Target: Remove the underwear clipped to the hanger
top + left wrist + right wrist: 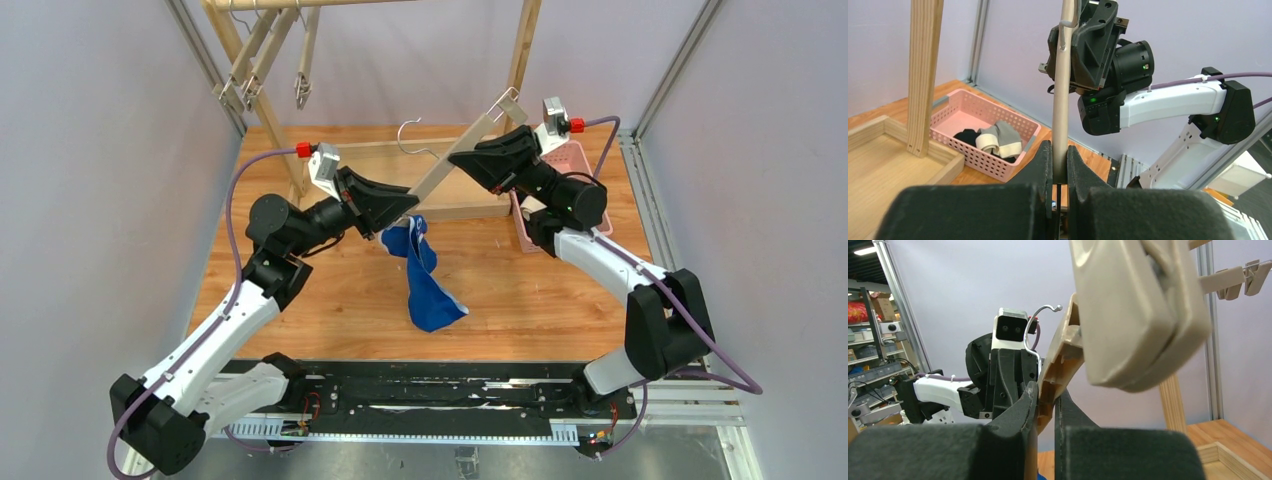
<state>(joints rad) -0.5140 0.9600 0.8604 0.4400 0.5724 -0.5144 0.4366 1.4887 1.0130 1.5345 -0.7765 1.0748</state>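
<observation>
A beige hanger [462, 148] is held slanted above the table between both grippers. My left gripper [408, 208] is shut on its lower left end; in the left wrist view the jaws [1060, 159] pinch the bar [1063, 100]. My right gripper [462, 158] is shut on the bar further up, as the right wrist view [1047, 400] shows. The blue underwear [425, 275] hangs from the left end above the table; its clip is hidden. The right end clip [1138, 315] is empty. The grey underwear [1000, 137] and the black underwear [967, 136] lie in the pink basket [968, 162].
The pink basket [583, 158] stands at the back right, behind my right arm. A wooden rack [255, 95] with several empty hangers [262, 60] stands at the back, on a shallow wooden tray [470, 210]. Grey walls close both sides.
</observation>
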